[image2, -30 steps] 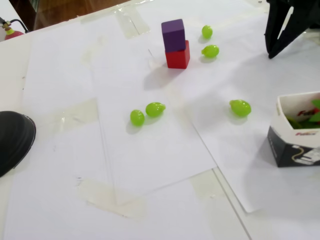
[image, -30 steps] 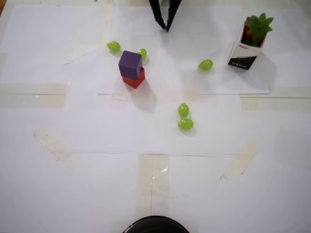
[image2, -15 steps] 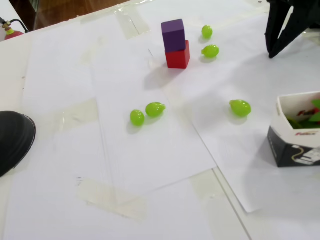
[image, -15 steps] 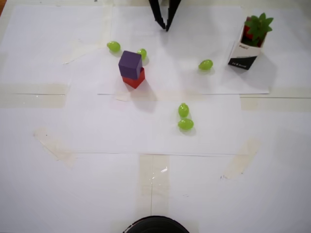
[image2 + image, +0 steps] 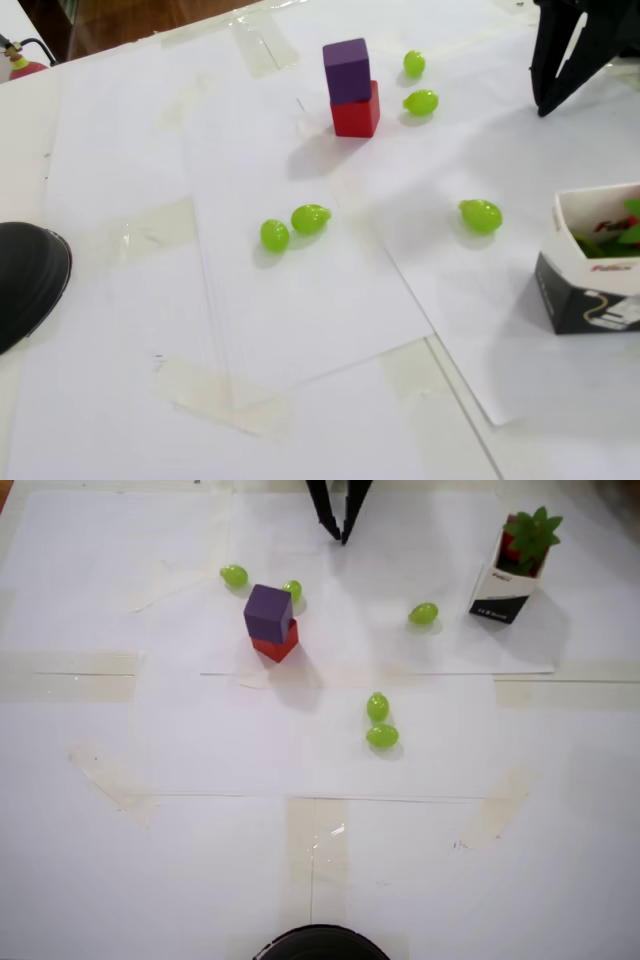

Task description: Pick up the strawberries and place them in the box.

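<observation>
Upright, leaf-tops up: strawberries [image 5: 527, 538] in box [image 5: 503, 592]

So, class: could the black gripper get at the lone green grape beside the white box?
Probably yes: the black gripper hangs empty, and the lone green grape lies apart from the white box on bare paper.

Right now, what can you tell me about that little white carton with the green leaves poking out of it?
The small white open-top paper carton has a black band with small print around its base and a bit of red lettering on its wall. It stands upright on the white paper sheets at the top right of the overhead view, casting a shadow beside it. Spiky green leaves and some red of toy strawberries show inside, rising above the rim. Nothing else touches it; the nearest smooth green grape lies apart.
</observation>
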Motion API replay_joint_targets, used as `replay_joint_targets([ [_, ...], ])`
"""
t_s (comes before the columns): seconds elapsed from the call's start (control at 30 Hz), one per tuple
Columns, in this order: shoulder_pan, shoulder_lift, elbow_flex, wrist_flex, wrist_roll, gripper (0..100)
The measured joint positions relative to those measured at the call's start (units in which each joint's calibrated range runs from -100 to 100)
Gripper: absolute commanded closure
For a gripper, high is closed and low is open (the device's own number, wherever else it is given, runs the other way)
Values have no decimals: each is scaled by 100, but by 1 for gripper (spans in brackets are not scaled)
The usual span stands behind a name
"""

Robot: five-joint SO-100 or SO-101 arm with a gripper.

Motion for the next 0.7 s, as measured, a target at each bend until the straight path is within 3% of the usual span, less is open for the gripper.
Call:
replay_joint_targets([
  [0.7,-584,0,0,-47,-49,100],
])
